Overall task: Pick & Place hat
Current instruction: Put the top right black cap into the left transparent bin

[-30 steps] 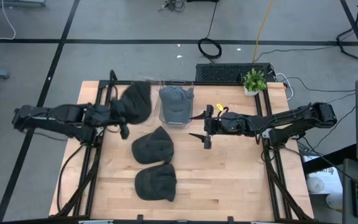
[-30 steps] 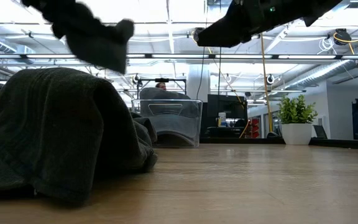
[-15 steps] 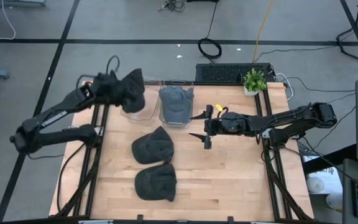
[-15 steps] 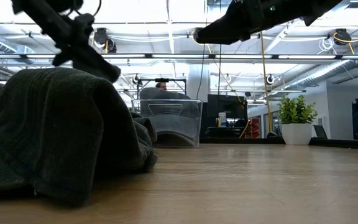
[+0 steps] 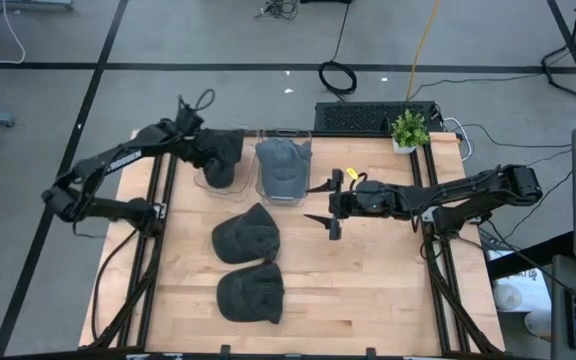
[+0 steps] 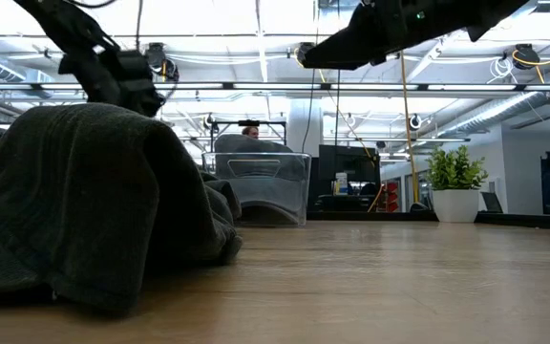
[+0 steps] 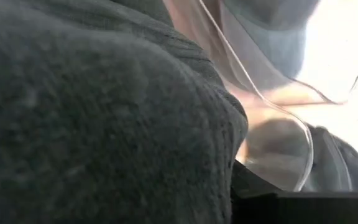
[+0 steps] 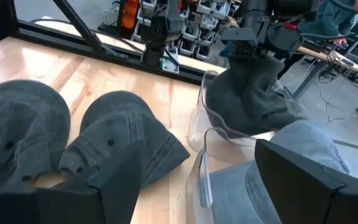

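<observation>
My left gripper (image 5: 201,146) hangs over the table's far left, shut on a dark hat (image 5: 222,157) that sags into a clear bin (image 8: 199,127). The right wrist view shows this gripper (image 8: 254,45) above that hat (image 8: 247,99). In the left wrist view the hat (image 7: 98,118) fills the left and middle and partly hides the fingers. A grey hat (image 5: 283,166) lies in a second clear bin (image 5: 266,192) beside it. Two more dark hats (image 5: 245,233) (image 5: 251,292) lie flat on the wooden table. My right gripper (image 5: 316,203) hovers open right of the bins, touching nothing. My left gripper holds the dark hat by its upper part (image 8: 248,62), coming at it from above and slanting down. The cloth partly hides the fingertips, so the kind of hold does not show. The hat hangs slack below the gripper, with its lower part (image 8: 253,118) inside the clear bin.
A potted plant (image 5: 409,130) stands at the table's far right corner, with a keyboard (image 5: 373,116) behind the far edge. Black frame rails (image 5: 158,230) run along both sides. Bare wood (image 5: 368,290) lies right of the two loose hats.
My left gripper has swung with the dark hat from the table's left middle toward the far edge, then come down. The hat, carried high before, now sags into the clear bin. My right gripper has kept still.
</observation>
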